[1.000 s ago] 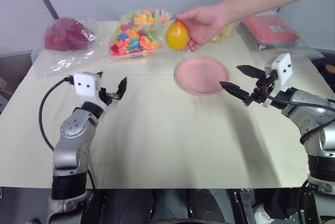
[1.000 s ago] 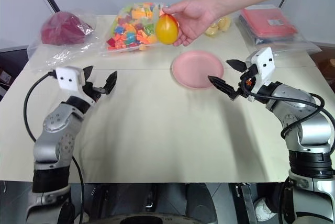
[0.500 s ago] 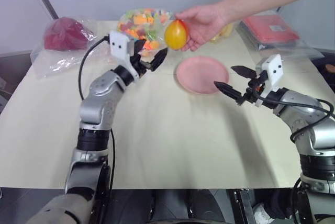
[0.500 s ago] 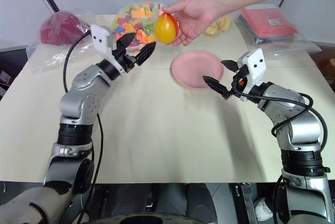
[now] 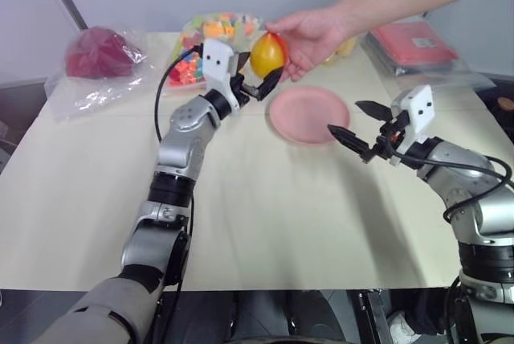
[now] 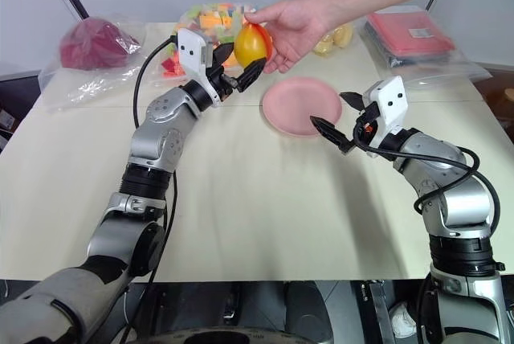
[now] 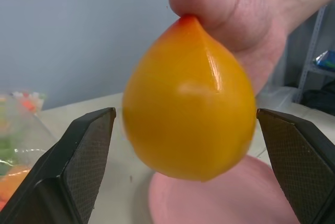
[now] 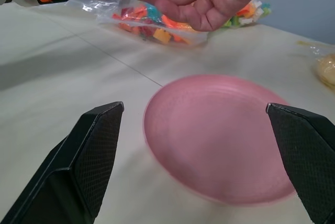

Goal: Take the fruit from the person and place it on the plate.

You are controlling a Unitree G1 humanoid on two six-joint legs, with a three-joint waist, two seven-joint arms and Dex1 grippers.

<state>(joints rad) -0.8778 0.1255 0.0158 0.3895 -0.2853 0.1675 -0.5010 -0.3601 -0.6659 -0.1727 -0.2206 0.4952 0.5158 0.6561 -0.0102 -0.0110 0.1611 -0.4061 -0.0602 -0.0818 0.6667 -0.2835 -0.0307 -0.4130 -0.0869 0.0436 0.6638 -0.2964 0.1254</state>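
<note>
1. The person's hand (image 5: 309, 34) reaches in from the far right and holds the fruit (image 5: 268, 54) in the air above the bench (image 5: 241, 199), just left of and beyond the plate (image 5: 309, 114).
2. The left gripper (image 6: 233, 67) is raised to the fruit, its fingers (image 7: 86, 156) spread wide, one on each side of it; in the left wrist view a narrow gap shows between each finger and the fruit's skin.
3. The fruit's pointed tip is pinched under the person's thumb, and the palm sits behind it.
4. The plate lies flat on the bench, bare, near the middle right.
5. The right gripper (image 5: 359, 125) hovers just right of the plate, pointing left toward it, fingers (image 8: 91, 150) wide apart and holding nothing.
6. Along the far edge lie a bag of coloured pieces (image 5: 205, 47), a bag with something dark red (image 5: 100, 55) at far left, and a red packet (image 5: 414, 43) at far right.
</note>
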